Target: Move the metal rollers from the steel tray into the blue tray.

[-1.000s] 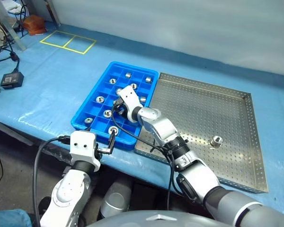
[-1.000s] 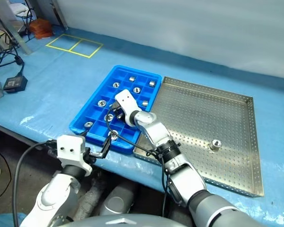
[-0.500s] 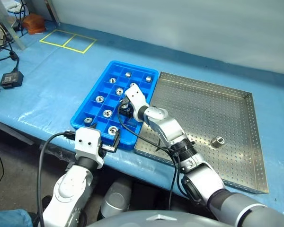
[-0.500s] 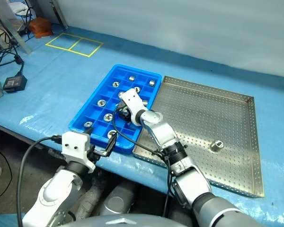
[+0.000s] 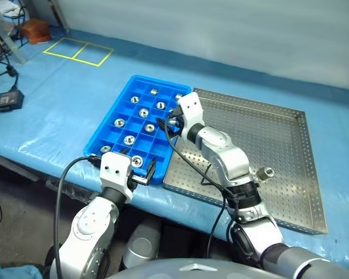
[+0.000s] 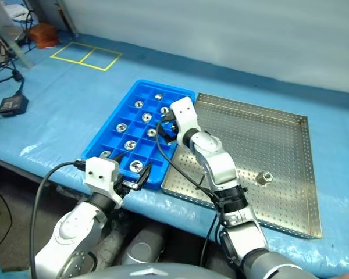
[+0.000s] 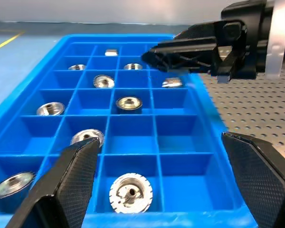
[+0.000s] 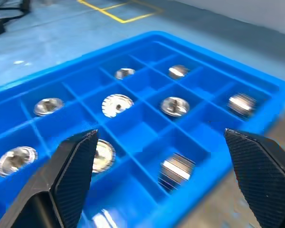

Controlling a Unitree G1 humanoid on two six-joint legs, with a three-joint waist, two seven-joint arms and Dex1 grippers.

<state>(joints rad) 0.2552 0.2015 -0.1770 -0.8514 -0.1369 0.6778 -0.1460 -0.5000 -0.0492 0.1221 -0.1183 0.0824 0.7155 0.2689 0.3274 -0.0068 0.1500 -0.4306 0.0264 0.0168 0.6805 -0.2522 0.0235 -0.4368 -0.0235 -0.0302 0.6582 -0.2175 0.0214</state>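
I judge I am between two transfers: my right gripper [image 5: 170,123] is empty, with its jaws wide apart, above the right edge of the blue tray [image 5: 107,125], near the middle of the left eye view. My left gripper [image 5: 138,170] is also wide and holds nothing; it hangs at the near end of the blue tray, in the lower left part of the frame.

One roller [image 5: 266,172] is left in the steel tray [image 5: 291,197], at the right of centre in the frame, well apart from both grippers. For the next move I think the right arm must go back across the steel tray to this roller, come down with jaws wide, and close on it.

The rollers in the blue tray [image 7: 128,103] are short, shiny silver cylinders with a dark hole in the middle. Most lie flat, one per compartment; several compartments are empty. The last roller stands on the perforated floor and touches no rim.
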